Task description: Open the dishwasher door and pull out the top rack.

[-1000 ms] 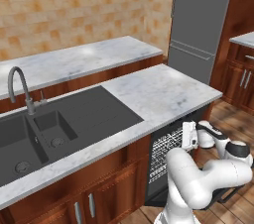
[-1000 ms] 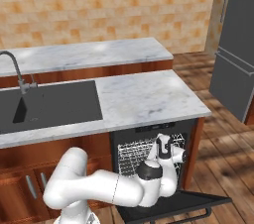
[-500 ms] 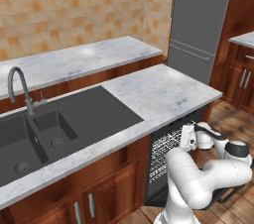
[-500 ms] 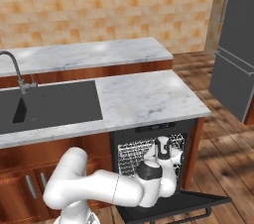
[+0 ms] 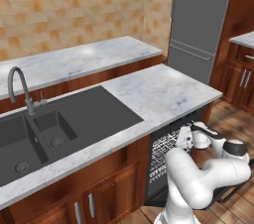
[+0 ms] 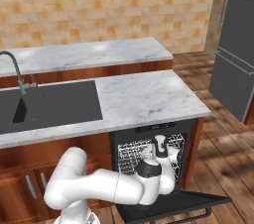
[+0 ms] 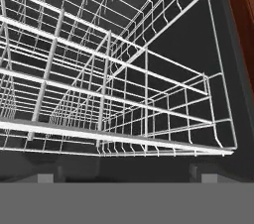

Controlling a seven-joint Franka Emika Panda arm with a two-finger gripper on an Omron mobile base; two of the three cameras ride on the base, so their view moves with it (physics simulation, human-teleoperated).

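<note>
The dishwasher door (image 6: 174,206) lies swung down, a flat black panel with its bar handle (image 6: 199,216) at the near edge; its edge (image 5: 225,196) also shows under my arm. The top rack (image 7: 124,94), a white wire basket with thin tines, sits inside the open cavity (image 6: 130,151) (image 5: 161,148). My gripper (image 6: 159,143) (image 5: 186,137) is at the rack's front, open, its fingertips (image 7: 47,177) spread wide just below the rack's front rail (image 7: 149,141). Nothing is between the fingers.
Marble counter (image 6: 144,96) overhangs the dishwasher opening. A dark sink (image 5: 44,129) with faucet (image 5: 20,86) is to the left. Brown cabinet doors (image 6: 30,188) flank the left side. The grey fridge (image 5: 198,25) stands to the right, with wooden floor (image 6: 228,163) beside the lowered door.
My hand has crept slightly closer to the dishwasher opening; the door and rack have not moved.
</note>
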